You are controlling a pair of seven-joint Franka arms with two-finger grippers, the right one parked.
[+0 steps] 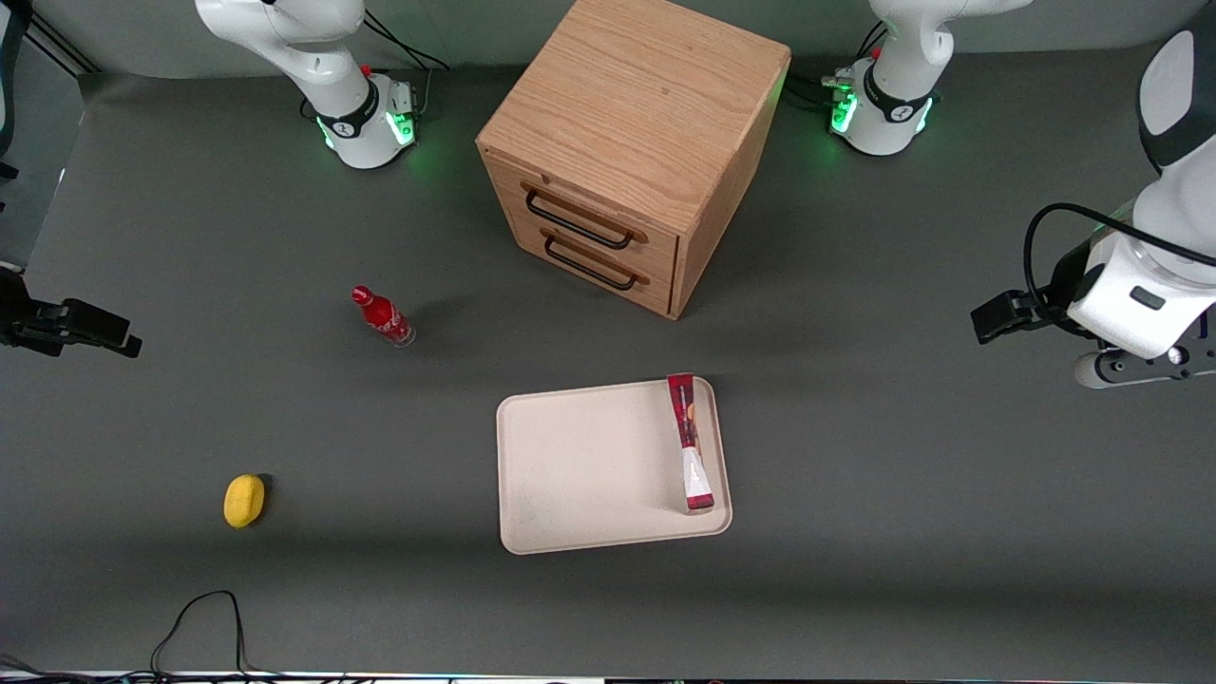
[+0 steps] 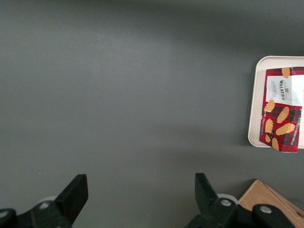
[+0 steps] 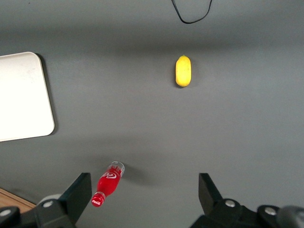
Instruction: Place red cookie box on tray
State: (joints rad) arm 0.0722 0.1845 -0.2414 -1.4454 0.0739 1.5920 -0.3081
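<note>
The red cookie box (image 1: pixel 691 442) lies on the tray (image 1: pixel 570 475), along its edge toward the working arm. The gripper (image 2: pixel 137 199) hangs away over bare table, fingers wide apart, holding nothing. The job looks done.

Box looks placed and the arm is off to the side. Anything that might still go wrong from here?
1. The red cookie box lies along the tray edge nearest the working arm, one end on the rim; a nudge might slide it off.
2. The end effector is open and empty above bare table; a low return sweep could clip the drawer cabinet.
</note>
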